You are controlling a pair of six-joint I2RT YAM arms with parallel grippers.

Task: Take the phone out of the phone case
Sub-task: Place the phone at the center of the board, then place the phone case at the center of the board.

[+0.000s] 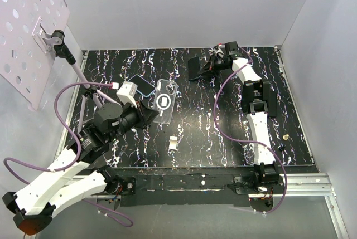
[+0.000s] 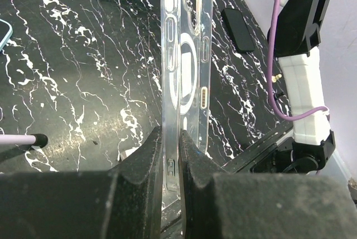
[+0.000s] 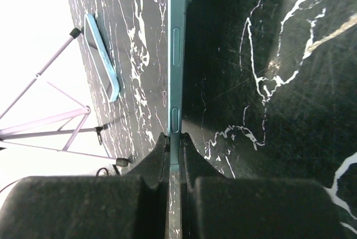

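Phone case (image 2: 189, 55), clear and empty, is clamped at one end by the left hand (image 2: 172, 144) and held up off the table (image 1: 223, 127), likely to free it. One teal phone (image 1: 142, 86) lies flat just beyond. A second phone (image 3: 177, 55) is pinched edge-on in the right hand (image 3: 174, 144), farthest. Count: one case, two phones.

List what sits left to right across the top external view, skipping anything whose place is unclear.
perforated panel → flat blue phone → clear case → held phone in the right gripper → small brass piece
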